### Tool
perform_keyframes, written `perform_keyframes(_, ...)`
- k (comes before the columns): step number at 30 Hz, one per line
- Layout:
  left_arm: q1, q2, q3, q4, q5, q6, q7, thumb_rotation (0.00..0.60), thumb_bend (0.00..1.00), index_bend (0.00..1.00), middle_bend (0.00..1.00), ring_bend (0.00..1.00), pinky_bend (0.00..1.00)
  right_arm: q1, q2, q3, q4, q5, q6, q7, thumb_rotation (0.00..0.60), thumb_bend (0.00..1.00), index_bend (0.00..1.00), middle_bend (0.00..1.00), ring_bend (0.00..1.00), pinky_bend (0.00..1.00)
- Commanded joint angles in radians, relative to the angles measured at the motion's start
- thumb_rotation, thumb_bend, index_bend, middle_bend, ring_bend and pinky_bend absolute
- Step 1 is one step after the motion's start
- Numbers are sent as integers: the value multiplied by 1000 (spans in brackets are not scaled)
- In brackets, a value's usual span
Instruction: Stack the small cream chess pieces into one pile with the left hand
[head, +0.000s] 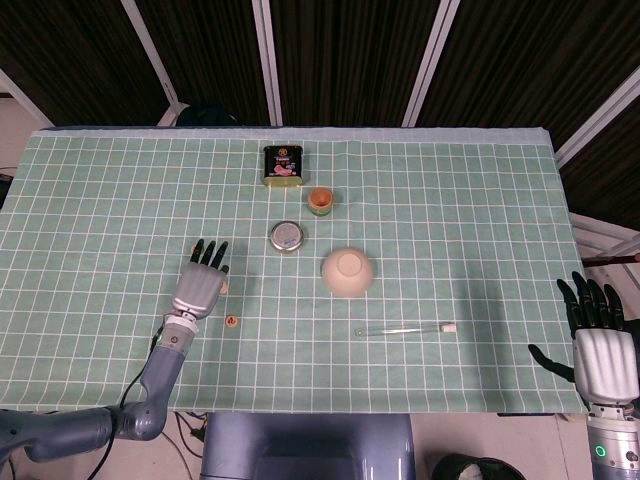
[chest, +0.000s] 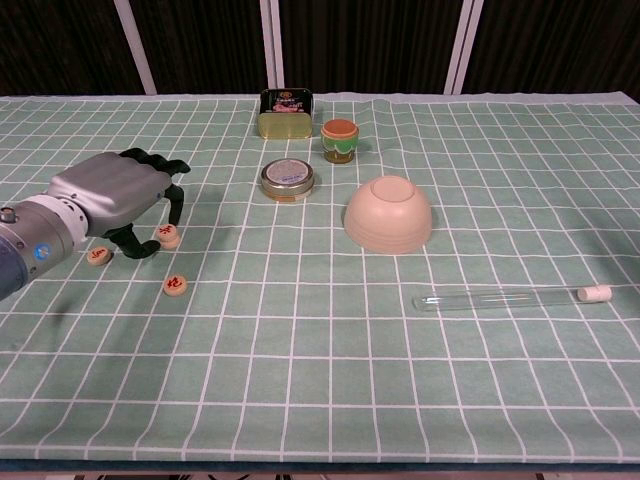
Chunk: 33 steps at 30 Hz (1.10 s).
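four chess pieces (chest: 167, 236), two tins (chest: 287, 179), one bowl (chest: 388, 214), one tube (chest: 510, 296)
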Motion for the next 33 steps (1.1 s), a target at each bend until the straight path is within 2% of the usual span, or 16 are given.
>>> perform_keyframes(1,0,1,2,-2,-1,-1,2,600,337,420,6,0,0,0,0,0,0,-1,1,-1,600,233,89,13,0,0)
perform_keyframes(12,7,16,6,-20,14,10,-10,600,336,435,6,0,0,-1,-3,2,2,0,4,0,600,233,90,13,0,0)
perform_keyframes(20,8,17,6,-35,28,22,-12,600,337,407,5,0,0,-1,-4,4,1,4,5,-2,600,232,90,13,0,0)
perform_keyframes(26,18,60,17,-132,86,39,-51,600,305,391,5,0,0,0,-4,4,-1,6,1,-3,600,232,90,13,0,0)
perform_keyframes(33,33,123,62,-270,148,27,-87,600,251,391,4,0,0,0,-5,4,0,6,1,-3,600,233,90,13,0,0)
